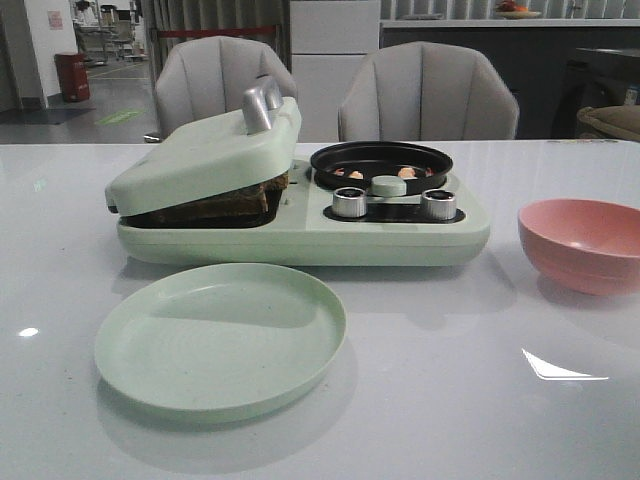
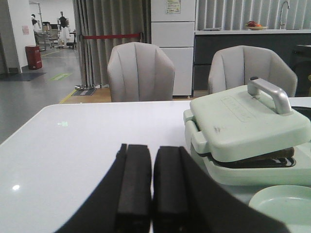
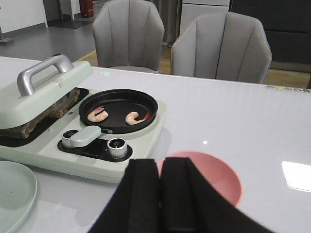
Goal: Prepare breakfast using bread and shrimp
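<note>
Left gripper and right gripper hovered low over the worktop, jaws closed, empty. Bread sat under the press lid; shrimp lay in the pan, right.

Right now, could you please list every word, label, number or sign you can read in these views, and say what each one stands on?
No text can be read.
Pale green hinged lid of the breakfast maker: embossed marking, too faint to read.
White paper notice on the pale cabinet: too small and blurred.
Pink notice on the white wall: blurred.
</note>
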Controlling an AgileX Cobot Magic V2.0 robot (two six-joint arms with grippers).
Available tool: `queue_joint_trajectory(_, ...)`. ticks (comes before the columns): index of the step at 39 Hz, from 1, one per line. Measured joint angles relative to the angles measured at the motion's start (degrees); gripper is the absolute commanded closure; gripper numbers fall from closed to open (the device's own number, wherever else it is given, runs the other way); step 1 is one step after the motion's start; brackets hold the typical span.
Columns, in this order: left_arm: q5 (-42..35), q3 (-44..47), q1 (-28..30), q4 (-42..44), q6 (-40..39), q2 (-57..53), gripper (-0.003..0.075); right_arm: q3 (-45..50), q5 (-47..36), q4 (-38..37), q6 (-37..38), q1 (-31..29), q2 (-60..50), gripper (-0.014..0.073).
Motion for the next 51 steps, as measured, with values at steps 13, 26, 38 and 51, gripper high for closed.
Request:
queue_joint_trajectory(13, -1.63, 2.89, 0.48, -1.93, 0.0, 0.0, 0.0606, 0.0, 0.13, 0.0, 0.0, 0.0, 0.0, 0.0459)
queue_joint_trajectory(26, -1.3, 2.89, 0.48, -2.06, 0.0, 0.0, 0.0606, 0.0, 0.21, 0.0, 0.0, 0.0, 0.0, 0.0459)
queue_joint_trajectory(38, -1.3, 2.89, 0.48, -2.06, 0.0, 0.0, 0.0606, 0.0, 0.21, 0.0, 0.0, 0.0, 0.0, 0.0459)
queue_joint_trajectory(51, -1.3, 2.89, 0.48, -2.06, 0.0, 0.0, 0.0606, 0.0, 0.21, 0.0, 0.0, 0.0, 0.0, 0.0459)
